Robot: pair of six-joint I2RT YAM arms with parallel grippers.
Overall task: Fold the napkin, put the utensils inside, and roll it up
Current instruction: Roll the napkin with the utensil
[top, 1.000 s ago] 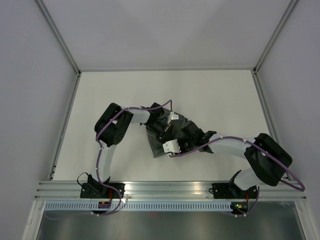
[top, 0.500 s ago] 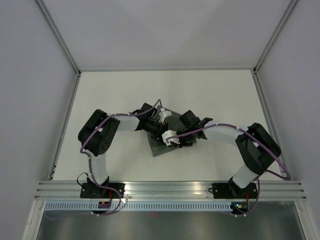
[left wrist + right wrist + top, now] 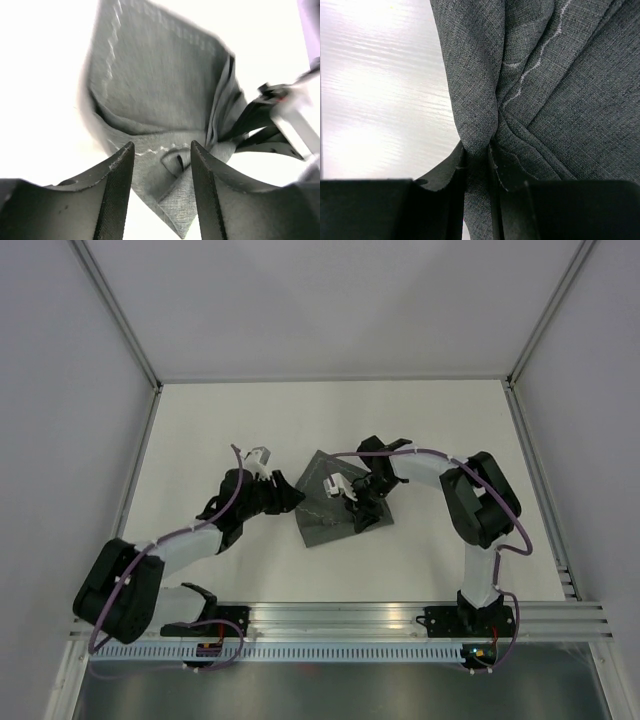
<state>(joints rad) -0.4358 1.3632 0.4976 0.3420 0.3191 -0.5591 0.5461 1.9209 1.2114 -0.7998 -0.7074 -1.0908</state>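
The napkin (image 3: pixel 322 515) is a dark grey cloth lying crumpled and partly folded in the middle of the table. Its pale stitched hem shows in both wrist views. My right gripper (image 3: pixel 354 512) is over the napkin's right part and is shut on a bunched fold (image 3: pixel 479 125) of the cloth. My left gripper (image 3: pixel 294 500) is at the napkin's left edge. Its fingers (image 3: pixel 117 170) stand open, and a napkin corner (image 3: pixel 182 210) lies on the table below them, untouched. The utensils are out of view.
White table (image 3: pixel 200 430) with a raised rail (image 3: pixel 330 380) along the near side, side rails and grey walls. The left arm's elbow (image 3: pixel 115 585) rests low near the front left edge. The right arm's elbow (image 3: pixel 485 500) stands right of the napkin.
My left gripper has opened, let go of the napkin and drawn back to the left. The right arm swung left and farther in, still pinching the cloth, which now lies more spread.
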